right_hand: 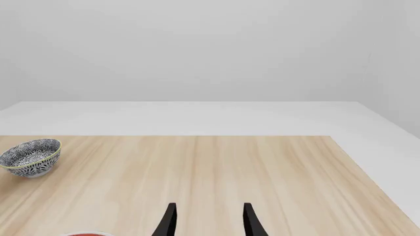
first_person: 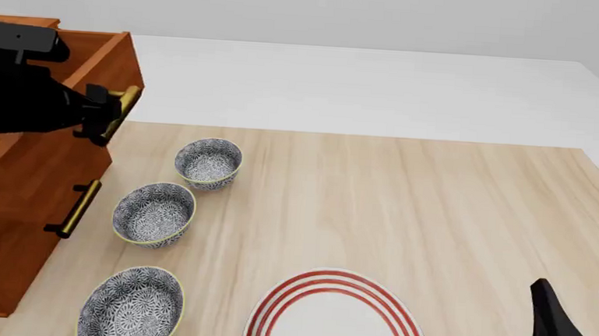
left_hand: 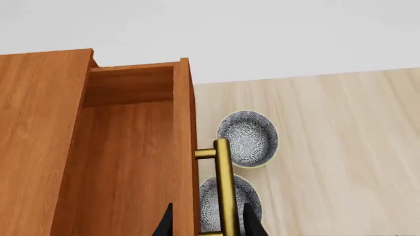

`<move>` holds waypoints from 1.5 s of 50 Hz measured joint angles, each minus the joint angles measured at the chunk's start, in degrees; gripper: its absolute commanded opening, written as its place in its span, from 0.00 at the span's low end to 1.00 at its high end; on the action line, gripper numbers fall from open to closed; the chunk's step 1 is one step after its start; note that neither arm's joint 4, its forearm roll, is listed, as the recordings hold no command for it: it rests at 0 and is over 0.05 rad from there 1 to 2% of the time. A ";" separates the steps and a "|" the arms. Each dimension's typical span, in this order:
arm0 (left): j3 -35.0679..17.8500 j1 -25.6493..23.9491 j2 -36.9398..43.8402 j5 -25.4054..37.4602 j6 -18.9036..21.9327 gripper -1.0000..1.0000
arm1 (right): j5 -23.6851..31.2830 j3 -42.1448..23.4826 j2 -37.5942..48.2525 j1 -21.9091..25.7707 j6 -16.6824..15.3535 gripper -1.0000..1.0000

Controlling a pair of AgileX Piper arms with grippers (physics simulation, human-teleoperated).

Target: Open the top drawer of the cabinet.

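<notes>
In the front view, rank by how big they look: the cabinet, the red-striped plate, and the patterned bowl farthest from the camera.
1. The cabinet, largest even though cut off at the frame's edge.
2. The red-striped plate, partly cropped at the bottom.
3. The farthest patterned bowl, smallest, though distance shrinks it somewhat.

wall [right_hand: 210, 49]: plain pale grey | floor [first_person: 388, 91]: white | table [first_person: 432, 215]: light wood | light: even

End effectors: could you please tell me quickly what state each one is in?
Left end effector: closed on the top drawer's brass handle.
Right end effector: open, holding nothing.
</notes>
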 measured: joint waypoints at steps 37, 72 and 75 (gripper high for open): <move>-0.08 -4.43 0.53 -1.79 -1.85 1.00 | 0.00 0.00 0.00 0.00 0.00 1.00; -0.93 -9.23 1.73 -2.43 -1.38 1.00 | 0.00 0.00 0.00 0.00 0.00 1.00; -1.17 -9.76 1.96 -2.27 -1.06 1.00 | 0.00 0.00 0.00 0.00 0.00 1.00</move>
